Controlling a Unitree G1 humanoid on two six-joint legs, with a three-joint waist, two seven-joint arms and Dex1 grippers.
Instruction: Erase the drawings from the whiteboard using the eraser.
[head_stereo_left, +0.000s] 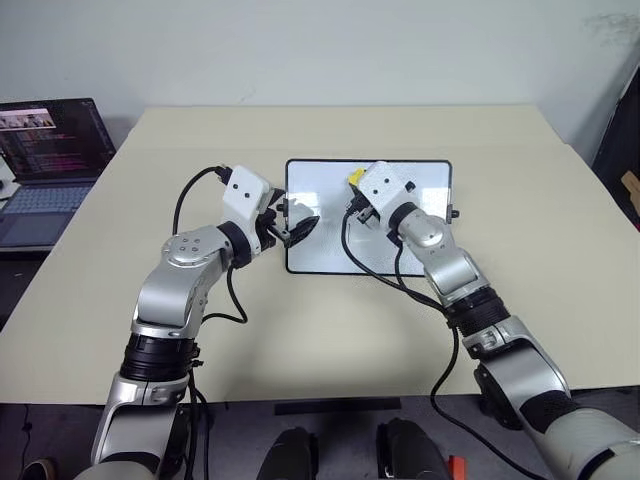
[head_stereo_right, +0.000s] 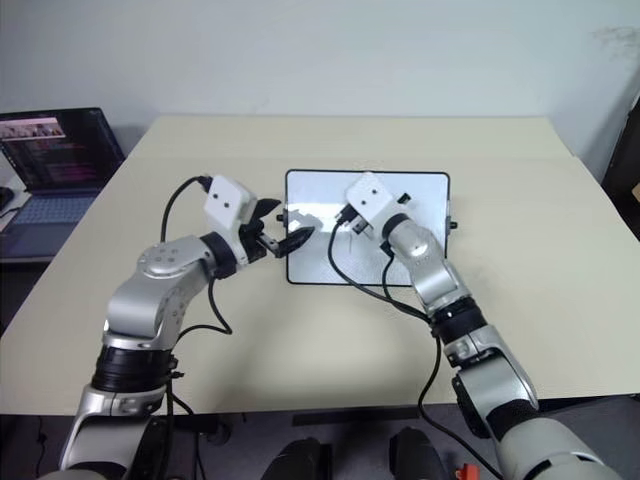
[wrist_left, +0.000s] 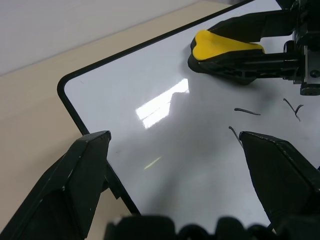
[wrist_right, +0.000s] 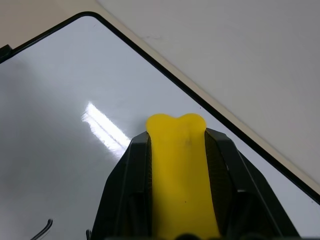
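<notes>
The eraser (wrist_right: 179, 175) is pinched between the two fingers of the right tool (wrist_left: 235, 52), its yellow end sticking out past the fingertips so that soft material, not hard plastic, can meet the board. It hovers low over the whiteboard (head_stereo_left: 430, 185), near the far edge, and whether it already touches the surface I cannot tell. The drawings (wrist_left: 247, 111), a few thin black strokes, lie just beside the eraser on the near side, unwiped, so the rubbing appears not to have reached them yet.

The whiteboard lies flat in the middle of the desk (head_stereo_left: 520, 150), short sides left and right. The left tool (head_stereo_right: 283, 240) is released, its fingers spread wide over the board's left edge, one finger over the white surface and the other over the bare desk. That looks like a stance for steadying the board against sliding once the wiping begins, though no firm contact shows.

A laptop (head_stereo_left: 50, 165) sits well apart at the desk's far left.
</notes>
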